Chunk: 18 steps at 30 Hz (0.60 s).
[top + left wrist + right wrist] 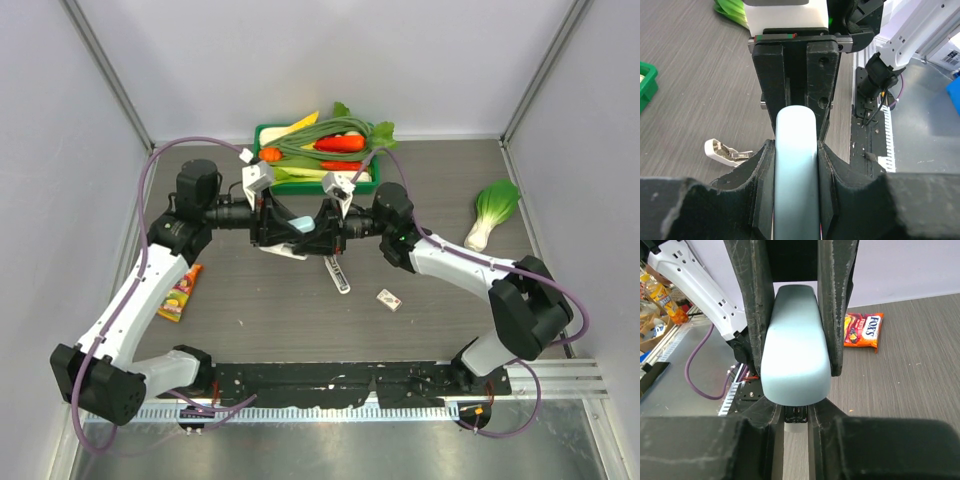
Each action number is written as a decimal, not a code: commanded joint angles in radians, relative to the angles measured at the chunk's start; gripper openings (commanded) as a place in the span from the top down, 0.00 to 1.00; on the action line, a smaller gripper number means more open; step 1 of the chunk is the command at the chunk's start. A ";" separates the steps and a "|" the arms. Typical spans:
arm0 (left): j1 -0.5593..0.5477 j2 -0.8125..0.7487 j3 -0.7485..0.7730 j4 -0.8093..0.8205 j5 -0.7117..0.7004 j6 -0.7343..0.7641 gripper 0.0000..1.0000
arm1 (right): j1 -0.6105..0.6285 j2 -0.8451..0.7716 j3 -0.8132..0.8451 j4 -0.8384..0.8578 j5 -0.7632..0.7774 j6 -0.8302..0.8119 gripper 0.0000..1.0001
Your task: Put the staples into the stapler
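The stapler (301,225) has a light blue top and hangs above the table's middle, between both grippers. My left gripper (288,226) is shut on its blue body (795,165), one finger on each side. From the opposite end, my right gripper (796,414) is shut on the narrow black and white part under the blue top (796,360). The staples (389,299), a tiny whitish box with red print, lie on the table to the right of and nearer than the stapler, apart from both grippers.
A slim metal strip (338,273) lies just below the grippers, and a white-and-metal piece (725,151) rests on the table. A candy bag (180,292) is at the left, a green tray (262,133) of vegetables at the back, a bok choy (493,211) at the right.
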 commanded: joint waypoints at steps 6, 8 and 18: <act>0.030 -0.015 -0.011 0.295 -0.092 -0.208 1.00 | 0.008 -0.019 -0.093 0.255 0.147 0.125 0.99; 0.064 -0.018 -0.014 0.352 -0.132 -0.304 1.00 | 0.008 -0.012 -0.127 0.316 0.184 0.168 0.99; 0.153 -0.009 -0.028 0.534 -0.277 -0.484 1.00 | -0.046 -0.035 -0.153 0.493 0.329 0.383 0.99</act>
